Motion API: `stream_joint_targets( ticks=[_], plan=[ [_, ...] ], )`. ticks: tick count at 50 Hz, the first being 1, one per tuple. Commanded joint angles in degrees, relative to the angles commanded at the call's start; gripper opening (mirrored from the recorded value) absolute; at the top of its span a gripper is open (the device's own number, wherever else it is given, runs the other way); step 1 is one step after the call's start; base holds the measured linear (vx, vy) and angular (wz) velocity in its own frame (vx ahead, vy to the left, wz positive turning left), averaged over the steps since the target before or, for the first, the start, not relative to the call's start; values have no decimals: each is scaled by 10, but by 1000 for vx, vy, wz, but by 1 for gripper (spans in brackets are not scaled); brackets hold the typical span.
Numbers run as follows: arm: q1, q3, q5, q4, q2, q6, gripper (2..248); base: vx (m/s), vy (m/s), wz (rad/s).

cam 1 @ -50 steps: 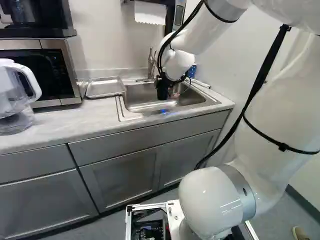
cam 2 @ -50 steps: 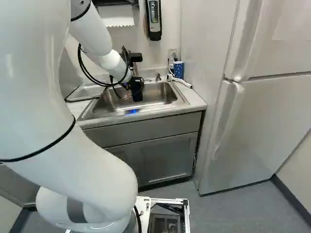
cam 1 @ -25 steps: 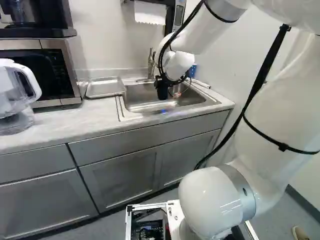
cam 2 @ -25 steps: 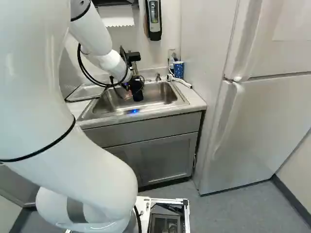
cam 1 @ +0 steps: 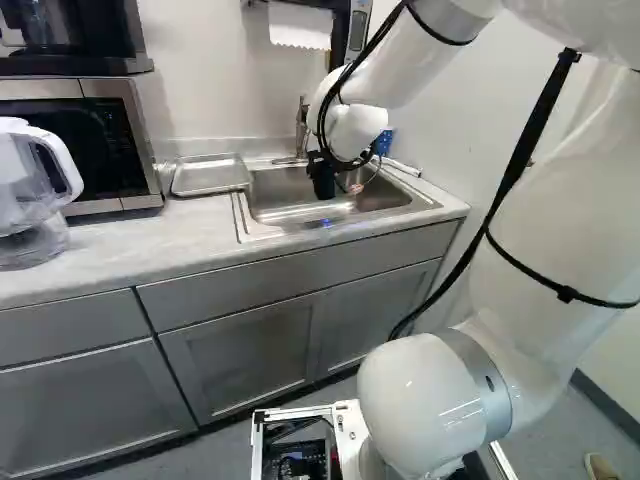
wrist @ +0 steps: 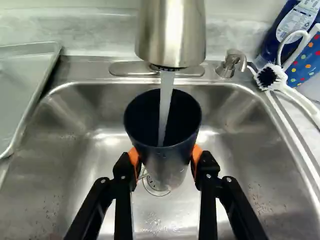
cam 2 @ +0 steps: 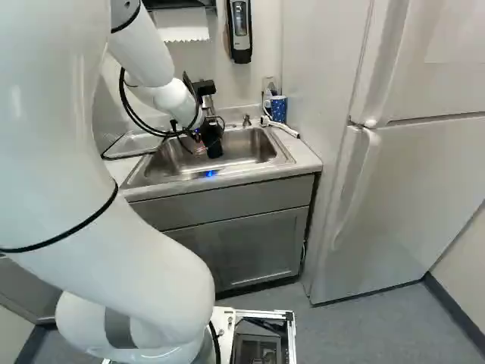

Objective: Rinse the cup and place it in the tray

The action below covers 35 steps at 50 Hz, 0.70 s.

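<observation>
One gripper [cam 1: 322, 188] pinches one cup [wrist: 162, 125] between its two orange pads [wrist: 197, 154]. The cup is located over one sink [wrist: 65, 150], under one faucet [wrist: 171, 35]; one water stream [wrist: 165, 102] enters it. One tray [cam 1: 209, 175] lies beside the sink.

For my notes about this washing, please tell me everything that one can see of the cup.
The cup is dark, smooth and round, open at the top, with no handle in sight; its glossy outside could be metal. It is held roughly upright over the sink, between both orange pads of the gripper. Water from the faucet runs into its mouth. How full it is cannot be told.
</observation>
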Motion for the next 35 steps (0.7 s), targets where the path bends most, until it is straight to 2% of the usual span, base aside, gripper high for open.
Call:
stream_joint_targets(
  ticks=[4,9,31,35],
  plan=[
    [3,-1,0,-2,-1,6,119,0,0,0],
    [7,-1,0,-5,-1,28,119,0,0,0],
    [7,-1,0,-16,-1,157,119,0,0,0],
    [7,-1,0,-19,-1,157,119,0,0,0]
  ],
)
